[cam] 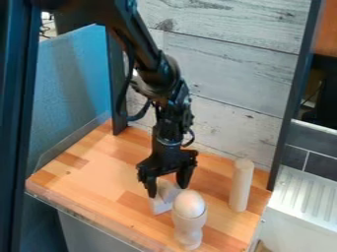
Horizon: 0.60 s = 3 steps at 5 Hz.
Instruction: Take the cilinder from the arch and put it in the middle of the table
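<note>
Cylinder [241, 185] is seen upright near the right edge of the table [95, 172], the gripper [167, 190] is spread open at a pale block [162, 204], and pick-up and central placement are judged undone.

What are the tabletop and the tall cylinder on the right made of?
The tabletop looks like smooth wood: joined strips in differing browns. The cylinder seems to be pale wood, matte and unpainted, going by its even beige colour, but no clear grain shows, so that's a guess.
</note>
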Each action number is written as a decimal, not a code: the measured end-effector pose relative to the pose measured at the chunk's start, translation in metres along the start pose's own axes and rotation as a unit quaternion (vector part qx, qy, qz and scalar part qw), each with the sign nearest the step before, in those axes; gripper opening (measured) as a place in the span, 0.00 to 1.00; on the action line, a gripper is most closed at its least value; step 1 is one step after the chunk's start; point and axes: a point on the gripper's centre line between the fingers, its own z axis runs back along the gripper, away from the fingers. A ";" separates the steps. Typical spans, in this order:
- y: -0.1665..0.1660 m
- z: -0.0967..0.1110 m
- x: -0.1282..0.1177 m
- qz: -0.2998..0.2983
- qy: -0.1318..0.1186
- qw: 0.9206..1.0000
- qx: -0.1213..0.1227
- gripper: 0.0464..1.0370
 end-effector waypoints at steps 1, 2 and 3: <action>-0.002 0.000 0.002 -0.003 -0.009 1.000 -0.009 0.65; -0.004 0.000 0.002 -0.004 -0.010 1.000 -0.014 0.45; -0.008 0.005 0.001 -0.007 -0.006 1.000 -0.030 0.45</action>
